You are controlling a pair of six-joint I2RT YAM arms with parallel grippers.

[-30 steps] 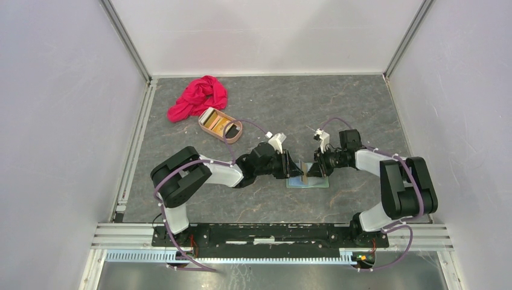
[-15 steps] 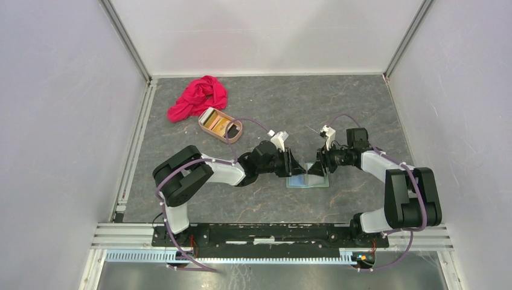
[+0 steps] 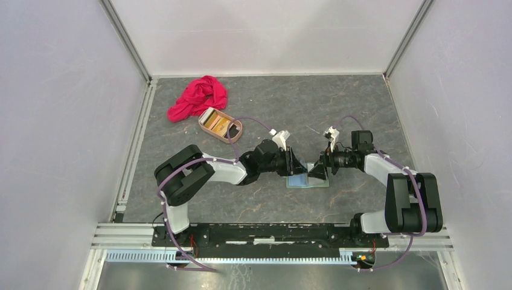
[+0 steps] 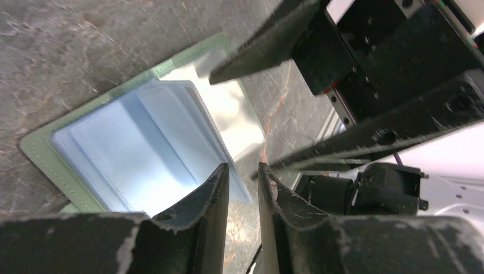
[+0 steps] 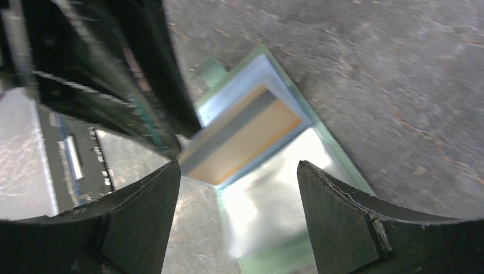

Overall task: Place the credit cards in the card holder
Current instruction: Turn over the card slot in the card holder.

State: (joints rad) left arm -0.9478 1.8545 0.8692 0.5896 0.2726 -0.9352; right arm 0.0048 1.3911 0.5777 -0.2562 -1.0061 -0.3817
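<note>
card holder (image 3: 307, 180) lies open and flat on the table (image 3: 338, 109), right between my two grippers. sage-green cover, pale blue clear pocket leaves fanned inside. one orange-gold card (image 5: 245, 137) with a dark stripe sits in a leaf, looks nearly or fully seated. i count that one as in. more credit cards (image 3: 217, 123) wait in the tray (image 3: 236, 134), well apart at far left, so most of the job is left. right gripper (image 5: 238, 171) hangs over the holder, jaws spread wide, nothing between them. left gripper (image 4: 243, 174) has jaws almost together at a leaf edge; pinching it or not, i can't tell.
</note>
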